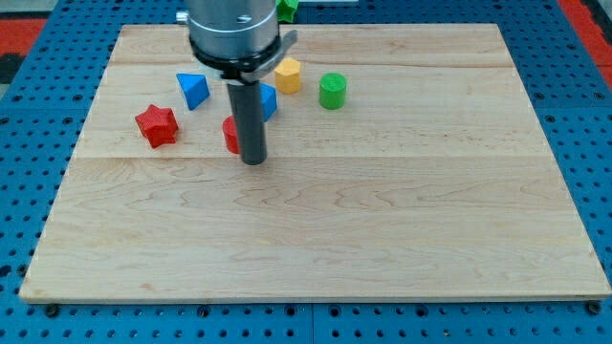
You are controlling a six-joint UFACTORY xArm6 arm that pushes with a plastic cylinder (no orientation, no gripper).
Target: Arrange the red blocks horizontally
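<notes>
A red star-shaped block (157, 125) lies on the wooden board at the view's left. A second red block (230, 135) sits to its right, mostly hidden behind my rod, so its shape is unclear. My tip (253, 161) rests on the board just right of and slightly below this second red block, touching or nearly touching it. The two red blocks are roughly level with each other, about a block's width or two apart.
A blue triangular block (192, 90) lies above the red star. Another blue block (269, 101) is partly hidden behind the rod. A yellow block (288, 75) and a green cylinder (332, 91) sit further right. A green block (286, 10) lies beyond the board's top edge.
</notes>
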